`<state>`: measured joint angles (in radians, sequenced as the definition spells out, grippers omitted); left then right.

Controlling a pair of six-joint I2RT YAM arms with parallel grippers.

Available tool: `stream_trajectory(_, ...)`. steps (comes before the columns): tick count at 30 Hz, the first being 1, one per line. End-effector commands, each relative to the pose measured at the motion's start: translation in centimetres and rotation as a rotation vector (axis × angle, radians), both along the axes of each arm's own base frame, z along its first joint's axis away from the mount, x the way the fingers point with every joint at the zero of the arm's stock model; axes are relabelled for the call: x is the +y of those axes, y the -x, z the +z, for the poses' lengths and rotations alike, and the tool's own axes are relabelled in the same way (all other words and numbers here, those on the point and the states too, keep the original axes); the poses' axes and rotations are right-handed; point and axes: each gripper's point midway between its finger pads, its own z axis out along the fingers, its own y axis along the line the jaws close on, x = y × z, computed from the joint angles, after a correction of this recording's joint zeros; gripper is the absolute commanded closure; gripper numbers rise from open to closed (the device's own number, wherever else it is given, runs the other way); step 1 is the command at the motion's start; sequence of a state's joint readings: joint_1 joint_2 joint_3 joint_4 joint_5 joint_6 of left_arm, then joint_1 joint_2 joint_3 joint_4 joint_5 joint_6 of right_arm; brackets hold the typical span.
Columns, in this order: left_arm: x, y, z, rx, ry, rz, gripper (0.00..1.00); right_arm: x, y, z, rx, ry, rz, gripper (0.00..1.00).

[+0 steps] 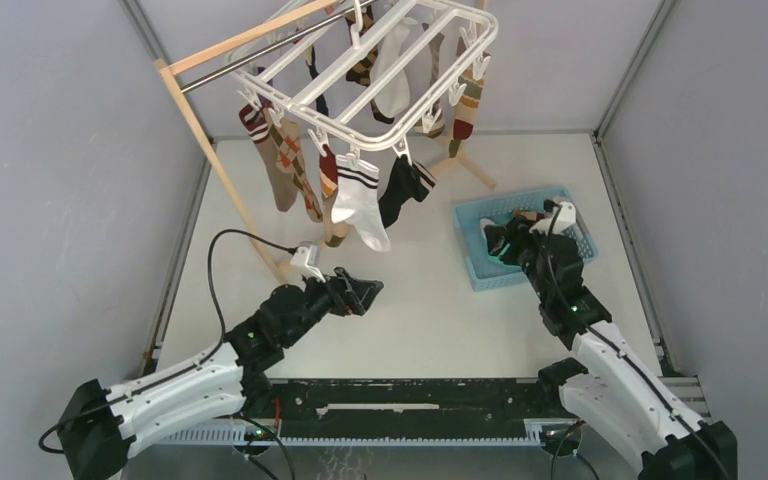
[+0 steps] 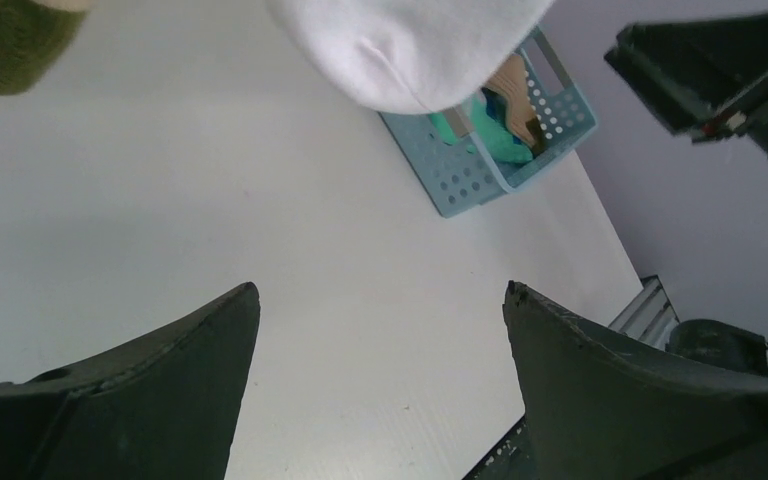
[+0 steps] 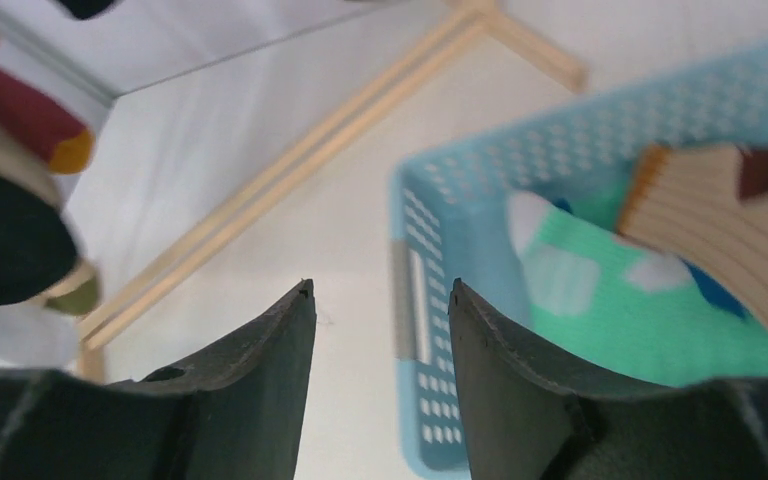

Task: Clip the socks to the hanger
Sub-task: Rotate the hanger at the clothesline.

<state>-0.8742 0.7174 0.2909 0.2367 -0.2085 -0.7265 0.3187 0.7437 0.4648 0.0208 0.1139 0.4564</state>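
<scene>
The white hanger [image 1: 390,70] hangs at the top centre from a metal pole, with several socks clipped to it. The mint-green sock [image 3: 640,300] and the brown and orange sock [image 3: 730,220] lie in a blue basket [image 3: 410,300]. Both also show in the left wrist view, the mint one [image 2: 495,140] and the brown one [image 2: 515,85]. My right gripper [image 3: 380,290] is open and empty, hovering over the basket's left rim [image 1: 480,275]; it shows from above too [image 1: 505,242]. My left gripper [image 1: 365,292] is open and empty above the table, below the hanging socks [image 2: 381,290].
A white black-striped sock [image 1: 358,200] and a black sock [image 1: 403,188] hang from the hanger's near edge; the white toe [image 2: 410,50] is just above my left gripper. The wooden stand [image 1: 215,160] leans at the left, with a foot [image 3: 360,130] behind the basket. Grey walls enclose the table.
</scene>
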Motion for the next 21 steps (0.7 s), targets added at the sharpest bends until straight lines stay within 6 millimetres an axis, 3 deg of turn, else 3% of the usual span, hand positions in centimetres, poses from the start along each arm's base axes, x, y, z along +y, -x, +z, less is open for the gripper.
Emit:
stream_trajectory(1,-0.9,0.7,2.3,-0.14,0.0,-0.046,0.07,3.2,-1.4,9.3,-0.29,0.076,0.121,0.44)
stream_trajectory(5,-2.2,1.9,4.8,-0.235,0.019,-0.135,0.07,6.2,-1.2,13.8,-0.409,0.106,0.283,0.5)
stream_trajectory(10,-2.6,2.4,5.8,-0.295,0.018,-0.178,0.07,9.5,-0.3,19.7,-0.544,0.171,0.494,0.49)
stream_trajectory(15,-2.1,2.3,5.9,-0.325,0.004,-0.169,0.07,12.8,1.0,22.4,-0.737,0.247,0.718,0.44)
stream_trajectory(21,-1.6,2.2,6.0,-0.341,-0.011,-0.148,0.07,13.9,1.2,24.7,-0.907,0.277,0.788,0.4)
